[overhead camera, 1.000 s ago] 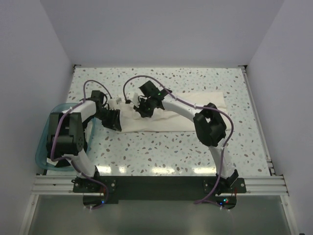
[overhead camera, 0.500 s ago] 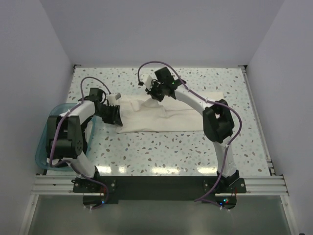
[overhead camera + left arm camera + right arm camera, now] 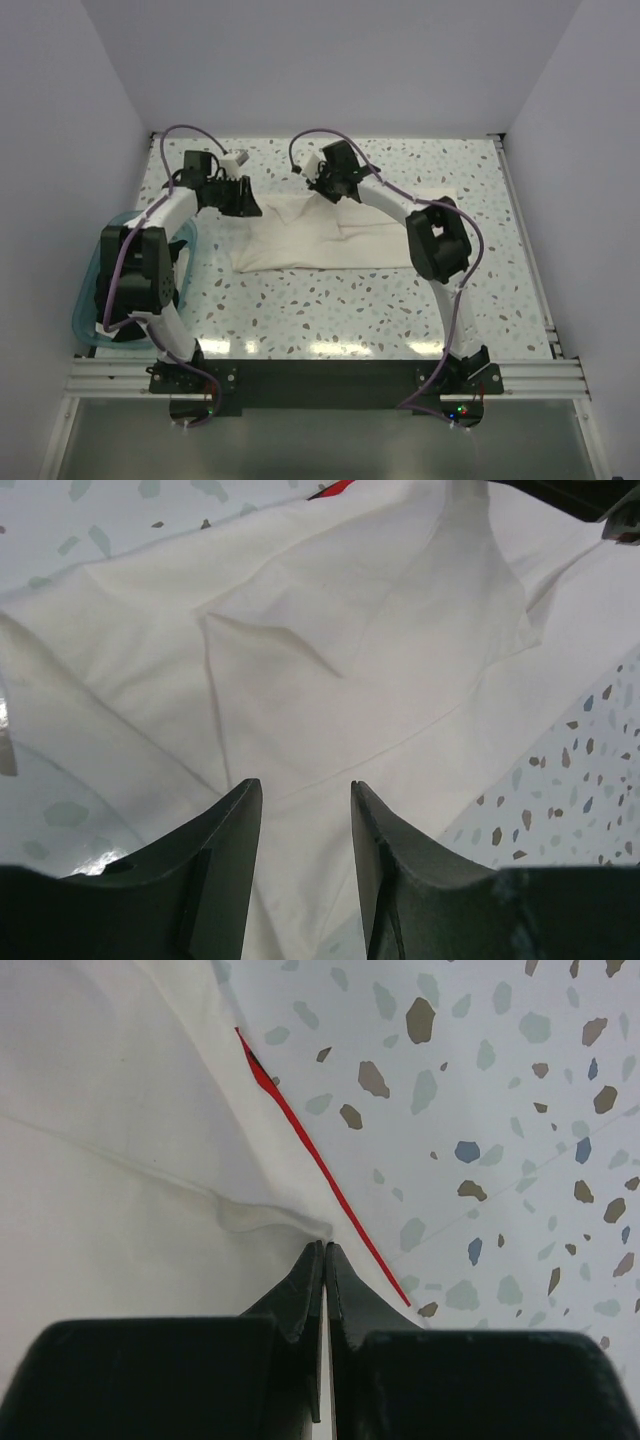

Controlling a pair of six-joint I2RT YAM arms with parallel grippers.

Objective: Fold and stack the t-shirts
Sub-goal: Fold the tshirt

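Note:
A white t-shirt [image 3: 340,245] lies spread across the middle of the speckled table, its red print showing only as a thin line [image 3: 310,1155] along one edge. My left gripper [image 3: 250,200] hovers at the shirt's far left corner. In the left wrist view its fingers [image 3: 305,785] stand apart over creased white cloth [image 3: 350,630], with nothing pinched between them. My right gripper [image 3: 320,188] sits at the shirt's far edge. In the right wrist view it [image 3: 325,1245] is shut, with a small pucker of the white cloth [image 3: 120,1160] at its tips.
A translucent teal plastic tub [image 3: 90,290] stands at the table's left edge beside the left arm's base. Bare speckled tabletop [image 3: 300,310] runs between the shirt and the arm bases. Walls close in on three sides.
The right gripper has moved toward the back of the table, drawing the shirt's edge with it. The left gripper has left the shirt's near left side for the far left corner, and its fingers have spread.

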